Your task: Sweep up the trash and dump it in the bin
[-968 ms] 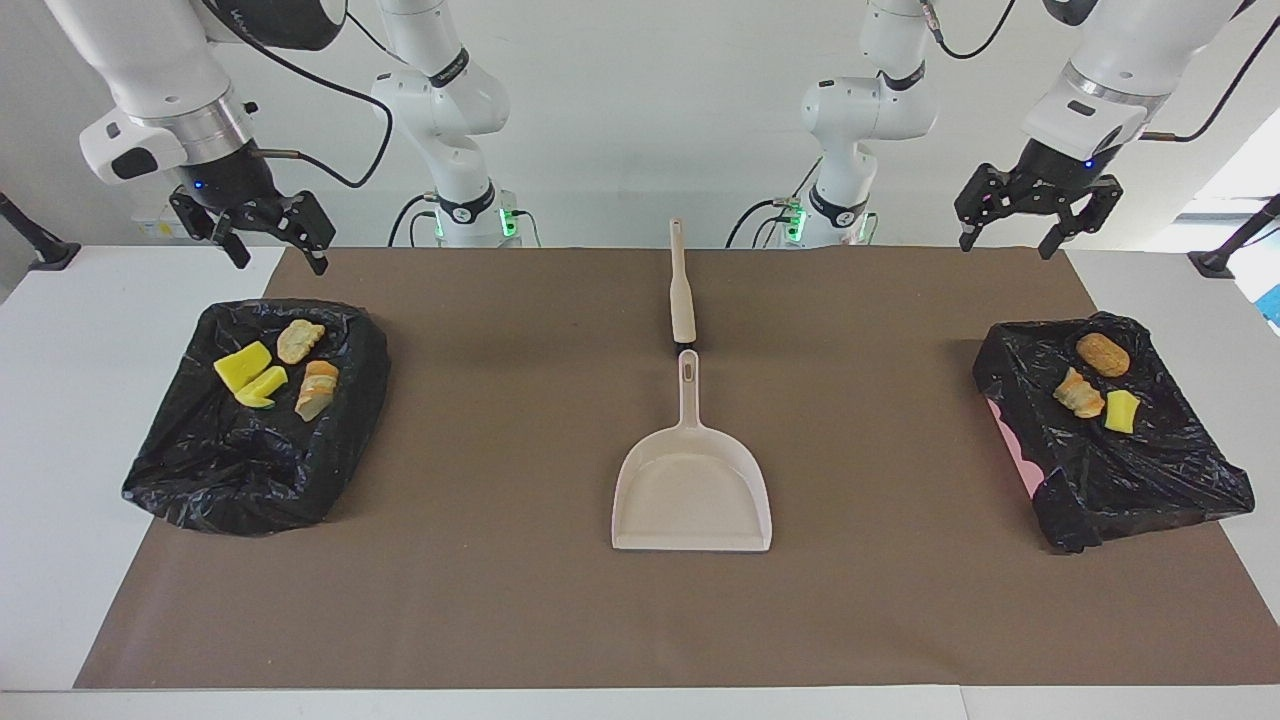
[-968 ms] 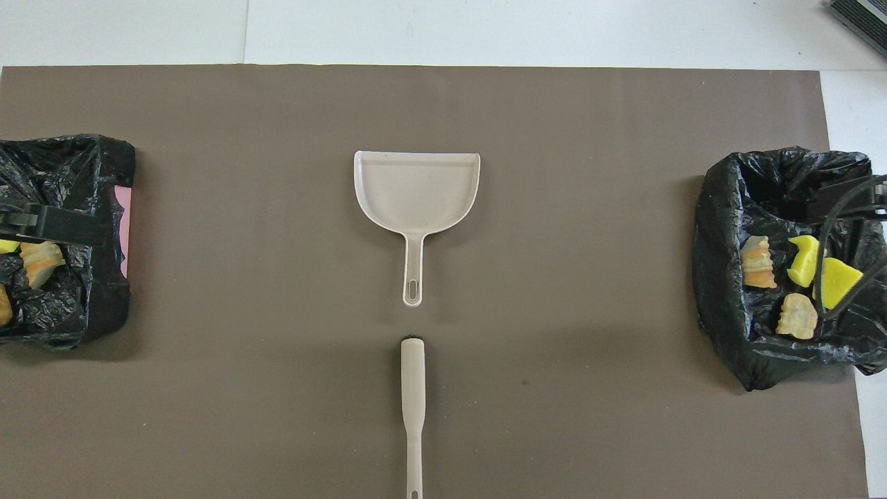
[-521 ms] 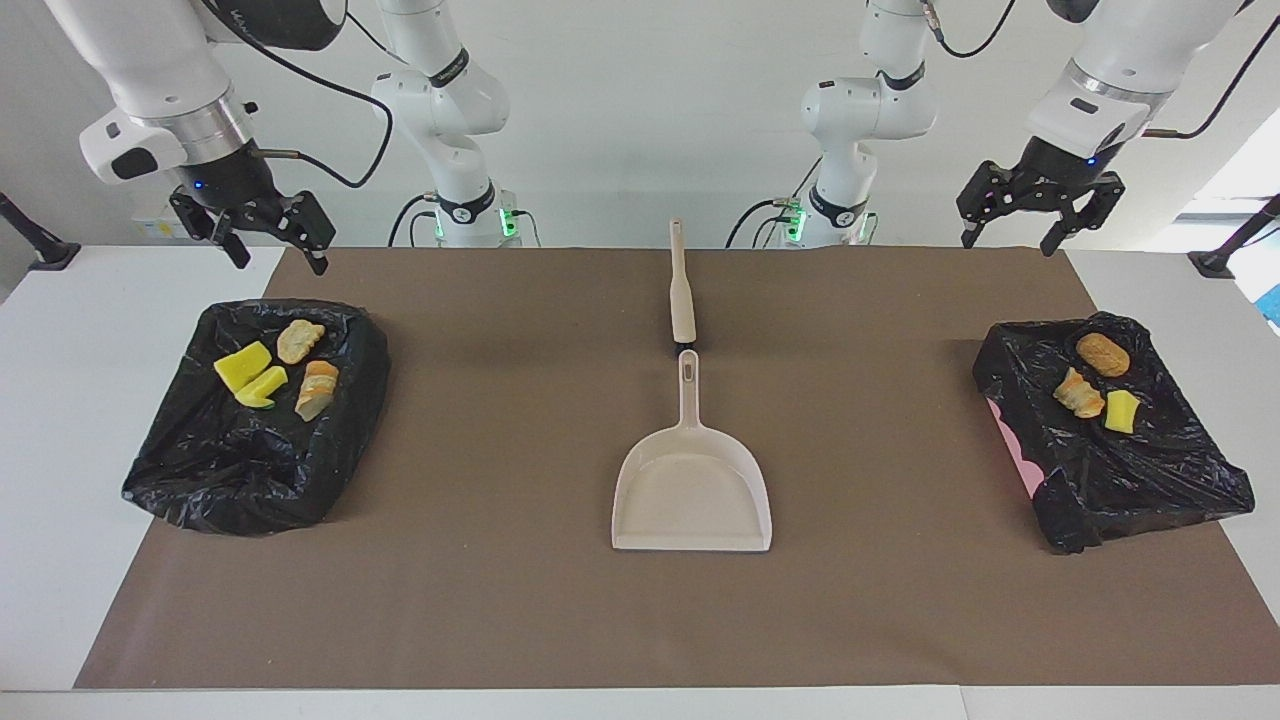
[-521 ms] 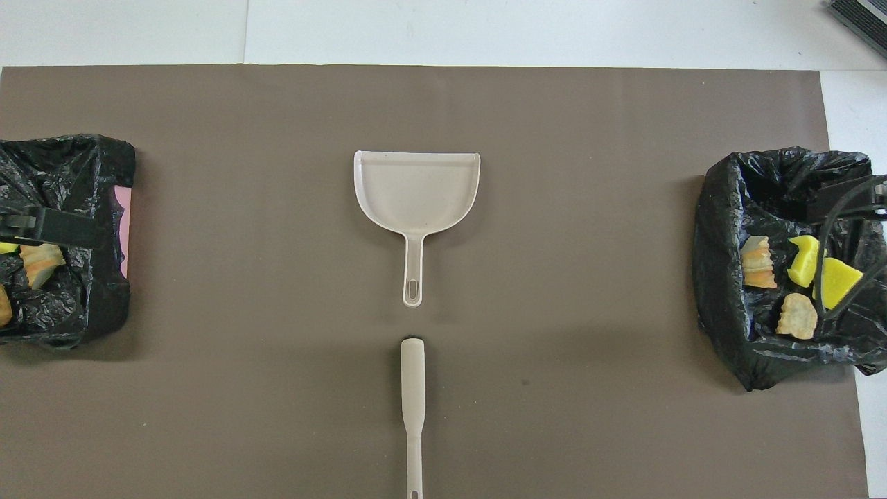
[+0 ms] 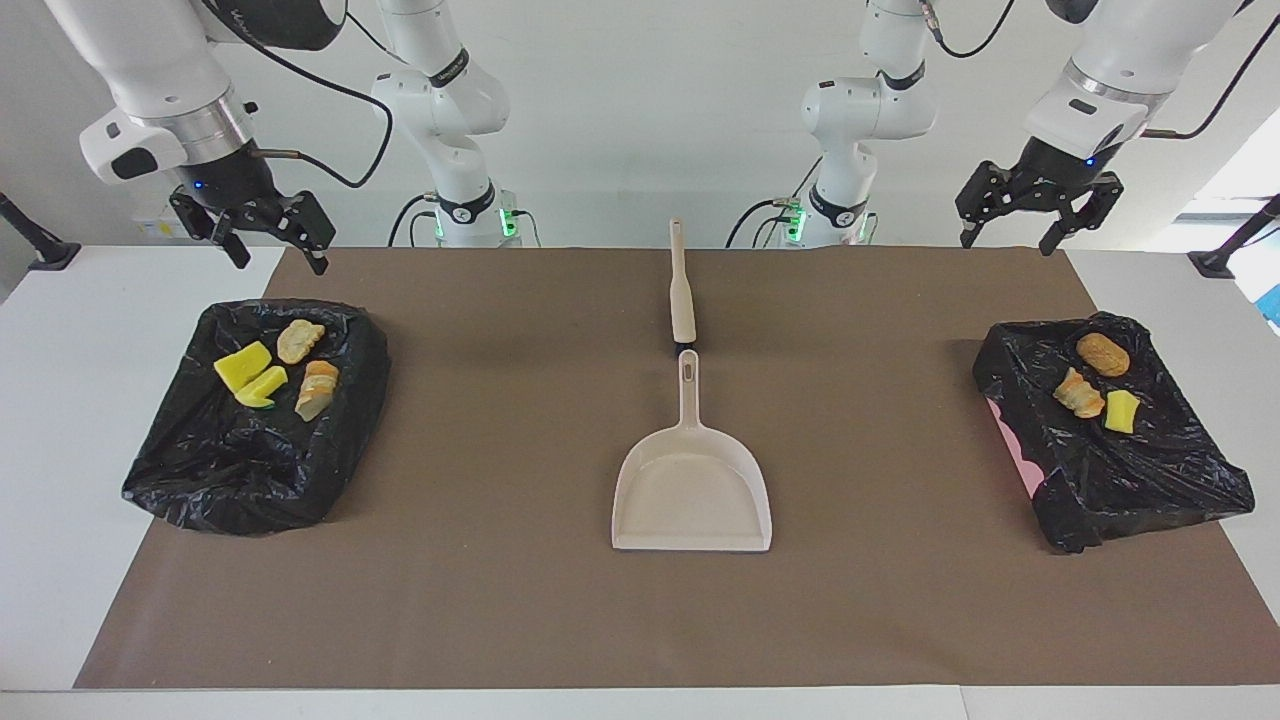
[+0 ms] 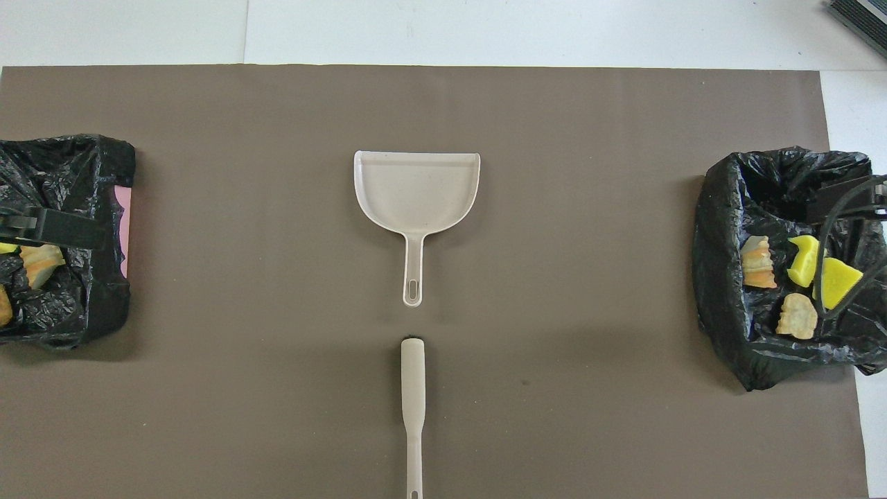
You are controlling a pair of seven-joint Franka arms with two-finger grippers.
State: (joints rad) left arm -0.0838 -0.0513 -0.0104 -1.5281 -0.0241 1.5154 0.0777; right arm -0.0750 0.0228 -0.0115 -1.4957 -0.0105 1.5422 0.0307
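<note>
The trash lies in two bins lined with black bags. The bin (image 5: 230,470) at the right arm's end holds yellow sponges (image 5: 243,366), a pale lump (image 5: 299,340) and a bread-like piece (image 5: 317,388). In the bin (image 5: 1140,480) at the left arm's end lie an orange-brown bun (image 5: 1102,354), a beige lump (image 5: 1079,393) and a yellow sponge (image 5: 1121,410). My right gripper (image 5: 280,262) hangs open and empty above the middle of its bin. My left gripper (image 5: 1005,243) hangs open and empty above its bin.
A beige dustpan (image 5: 690,490) lies mid-mat, handle toward the robots. The beige brush (image 5: 682,290) lies in line with it, nearer the robots, with black bristles at the dustpan's handle. A brown mat (image 5: 500,600) covers the table.
The left gripper has not moved. The trash, dustpan, brush and right gripper have not moved.
</note>
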